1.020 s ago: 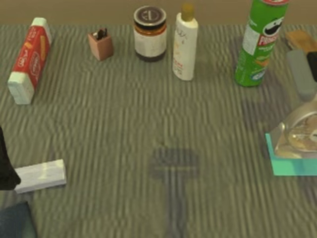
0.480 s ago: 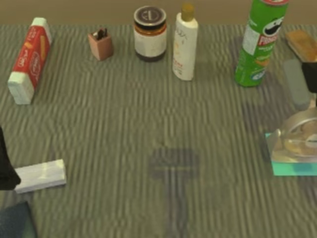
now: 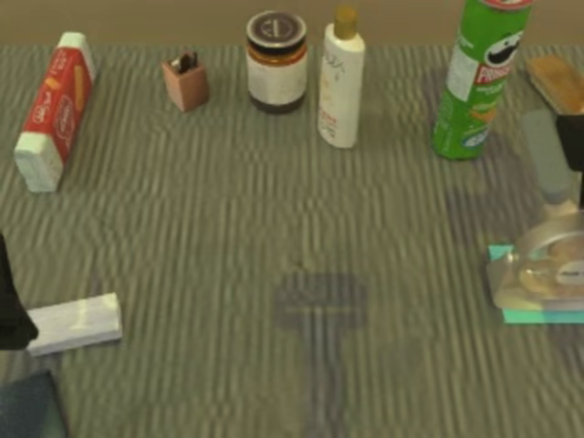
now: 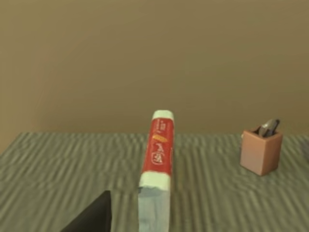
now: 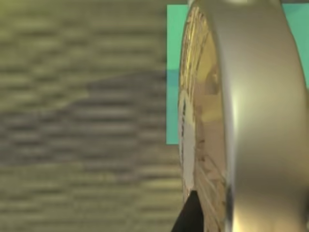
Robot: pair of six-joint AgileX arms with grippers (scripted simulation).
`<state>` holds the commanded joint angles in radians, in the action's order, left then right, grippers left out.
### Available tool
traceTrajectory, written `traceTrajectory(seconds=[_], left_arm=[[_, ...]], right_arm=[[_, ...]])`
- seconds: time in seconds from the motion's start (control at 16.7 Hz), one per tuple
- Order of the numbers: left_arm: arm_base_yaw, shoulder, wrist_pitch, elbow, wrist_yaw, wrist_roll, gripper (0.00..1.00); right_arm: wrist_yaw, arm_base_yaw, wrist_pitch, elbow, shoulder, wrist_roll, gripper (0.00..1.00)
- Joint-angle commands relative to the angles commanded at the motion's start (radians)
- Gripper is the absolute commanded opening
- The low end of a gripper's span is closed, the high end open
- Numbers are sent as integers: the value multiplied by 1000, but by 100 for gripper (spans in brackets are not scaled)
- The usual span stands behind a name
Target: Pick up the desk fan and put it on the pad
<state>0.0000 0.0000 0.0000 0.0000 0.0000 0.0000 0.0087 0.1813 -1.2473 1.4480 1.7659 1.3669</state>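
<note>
Grey ribbed tablecloth; at its right edge the desk fan point(image 3: 547, 274) sits on the pad point(image 3: 538, 315), placing apparently nearly done. I cannot tell the right gripper's grasp; next, let go and lift away.

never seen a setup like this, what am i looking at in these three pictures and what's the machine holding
This is a simulated two-armed AgileX robot at a table. One picture looks down from above; the other two come from cameras on each arm's wrist.

The right arm works at the table's right edge. Its gripper is mostly out of frame to the right, and its own camera shows the desk fan very close, over the green pad. From above, the desk fan sits on the pad; whether the fingers grip it is not visible.

The left arm is parked at the left edge, by a white block.

Along the far side stand a red and white box, a small brown holder, a jar, a white bottle and a green can.
</note>
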Motion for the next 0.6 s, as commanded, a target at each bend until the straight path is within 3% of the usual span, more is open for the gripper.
traceTrajectory(seconds=[0.24,0.6], left_arm=[[0,0,0,0,0,0,100],[0,0,0,0,0,0,100]], right_arm=[[0,0,0,0,0,0,98],[0,0,0,0,0,0,100]])
